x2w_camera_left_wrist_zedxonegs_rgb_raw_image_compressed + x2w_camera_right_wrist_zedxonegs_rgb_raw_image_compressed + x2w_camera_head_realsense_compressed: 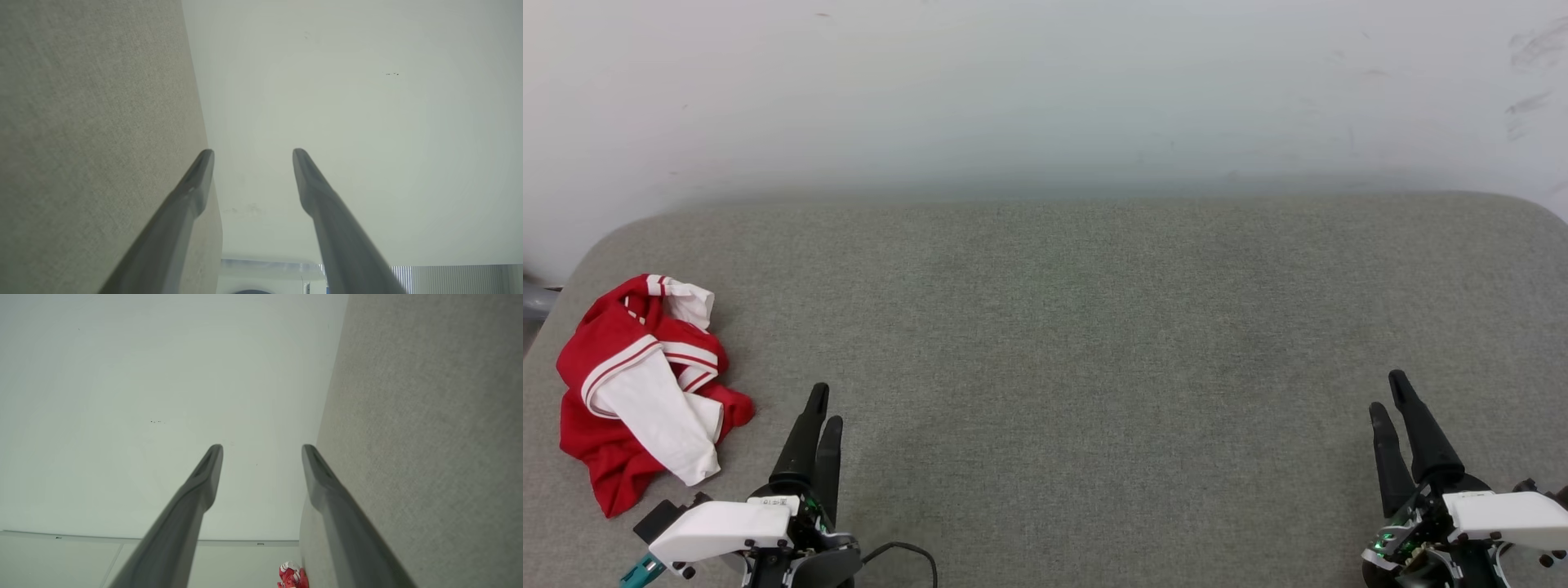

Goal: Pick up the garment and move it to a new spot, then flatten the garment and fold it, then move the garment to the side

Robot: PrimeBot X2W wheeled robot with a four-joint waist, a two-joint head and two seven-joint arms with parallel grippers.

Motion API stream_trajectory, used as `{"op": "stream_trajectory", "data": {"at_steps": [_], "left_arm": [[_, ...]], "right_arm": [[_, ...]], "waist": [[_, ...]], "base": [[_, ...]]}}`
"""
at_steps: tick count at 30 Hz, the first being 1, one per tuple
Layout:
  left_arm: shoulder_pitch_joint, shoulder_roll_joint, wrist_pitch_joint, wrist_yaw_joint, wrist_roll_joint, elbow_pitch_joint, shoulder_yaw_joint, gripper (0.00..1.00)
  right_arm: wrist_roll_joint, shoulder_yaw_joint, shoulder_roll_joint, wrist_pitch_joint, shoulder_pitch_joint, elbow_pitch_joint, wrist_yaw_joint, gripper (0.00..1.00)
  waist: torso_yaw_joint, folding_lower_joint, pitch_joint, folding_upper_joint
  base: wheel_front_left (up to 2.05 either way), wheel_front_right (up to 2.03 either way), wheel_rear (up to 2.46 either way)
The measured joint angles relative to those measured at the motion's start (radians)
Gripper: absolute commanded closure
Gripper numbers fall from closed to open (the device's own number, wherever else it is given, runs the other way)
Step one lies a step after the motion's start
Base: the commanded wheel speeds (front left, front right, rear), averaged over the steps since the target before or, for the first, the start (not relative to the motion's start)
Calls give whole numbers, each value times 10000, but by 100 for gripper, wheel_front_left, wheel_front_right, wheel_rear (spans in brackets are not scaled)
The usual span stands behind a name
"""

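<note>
Padded surface of grey woven fabric with rounded corners, set against a plain white wall. The garment, a red jersey-style shirt with white sleeves and red-and-white striped trim, lies crumpled in a heap on the padded surface near its left edge. One white sleeve is draped across the red body. Just to the right of the heap, and apart from it, stands the left gripper. In the left wrist view its two long dark fingers are spread, with nothing between them. At the far right of the surface, well apart from the garment, stands the right gripper. In the right wrist view its fingers are likewise spread and hold nothing.
</note>
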State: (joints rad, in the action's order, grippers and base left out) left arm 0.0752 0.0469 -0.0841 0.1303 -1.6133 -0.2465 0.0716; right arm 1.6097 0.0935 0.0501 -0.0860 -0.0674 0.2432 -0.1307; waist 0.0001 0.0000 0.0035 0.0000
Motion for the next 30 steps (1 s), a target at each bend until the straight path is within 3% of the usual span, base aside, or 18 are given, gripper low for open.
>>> {"op": "stream_trajectory", "data": {"at_steps": [24, 30], "left_arm": [[-210, 12, 1064, 0, 489, 1547, -1003, 0], [-258, 56, 1290, 0, 1927, 1904, -1064, 0]], "right_arm": [[-673, -706, 198, 1045, 273, -1154, 0, 0], [-1662, -943, 435, 1310, 309, -1218, 0, 0]], "waist": [[122, 0, -68, 0], [153, 0, -95, 0]], "base": [[0, 0, 0], [0, 0, 0]]}}
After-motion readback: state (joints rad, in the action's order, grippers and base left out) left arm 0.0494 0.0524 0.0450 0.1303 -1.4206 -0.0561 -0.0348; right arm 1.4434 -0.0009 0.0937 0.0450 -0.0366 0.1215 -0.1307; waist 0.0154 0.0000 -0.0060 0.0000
